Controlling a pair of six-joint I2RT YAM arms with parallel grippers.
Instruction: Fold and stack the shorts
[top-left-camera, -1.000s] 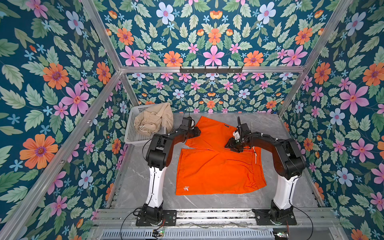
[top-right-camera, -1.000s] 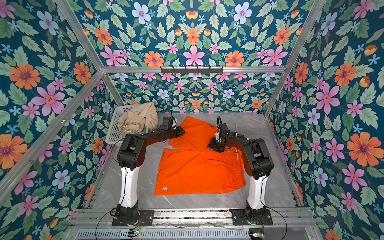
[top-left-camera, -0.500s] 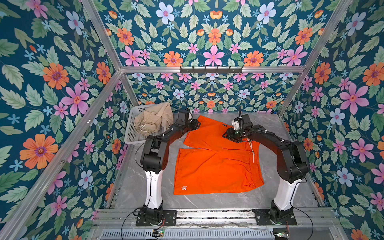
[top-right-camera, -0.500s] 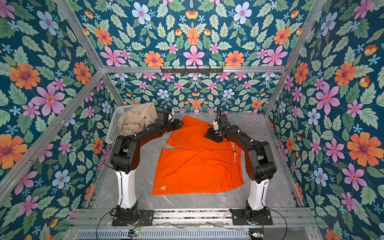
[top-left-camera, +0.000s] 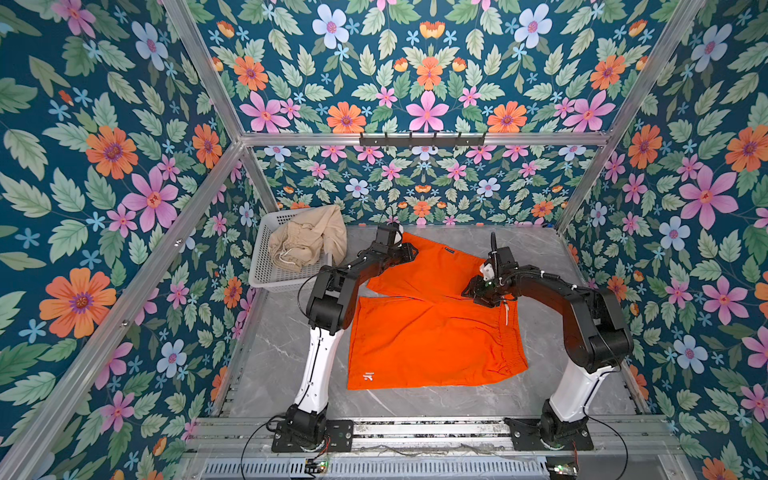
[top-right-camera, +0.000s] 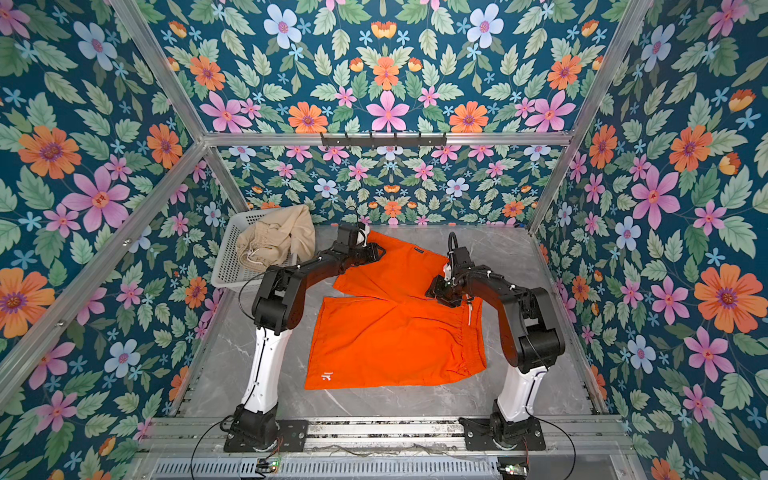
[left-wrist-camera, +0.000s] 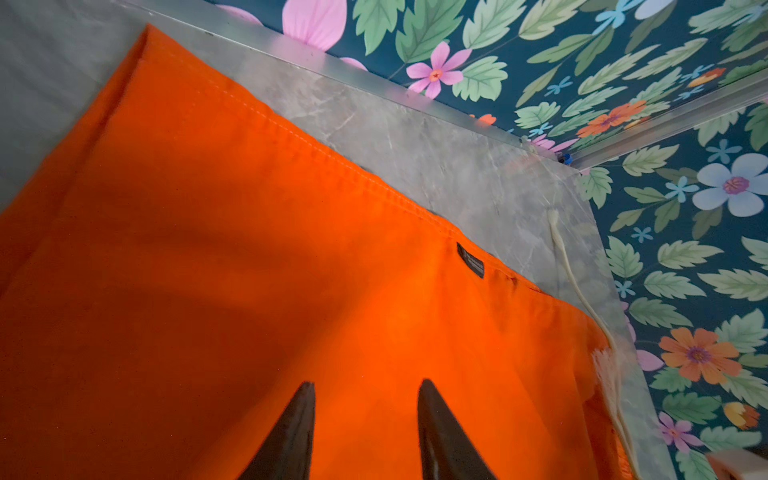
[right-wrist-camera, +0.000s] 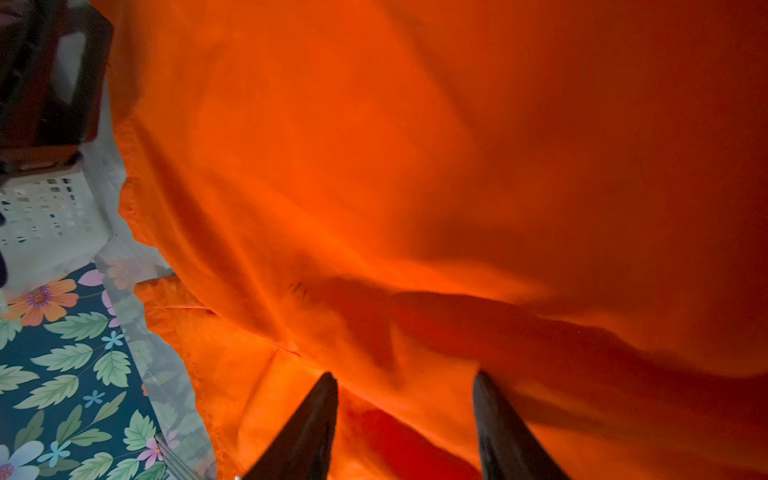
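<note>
Both top views are bright and evenly lit from overhead, sharp throughout, with only short, soft shadows on the grey desk (top-left-camera: 415, 403). The wide lens splays the flowered walls (top-left-camera: 104, 166) outward toward the corners. The orange shorts (top-left-camera: 432, 345) look strongly saturated. In the left wrist view the hem stitching is crisp, a broad shadow darkens the fabric at centre left, and the fingers (left-wrist-camera: 291, 432) of the left end effector (left-wrist-camera: 365, 388) are black silhouettes. The right wrist view is dimmer, smeared and soft.
</note>
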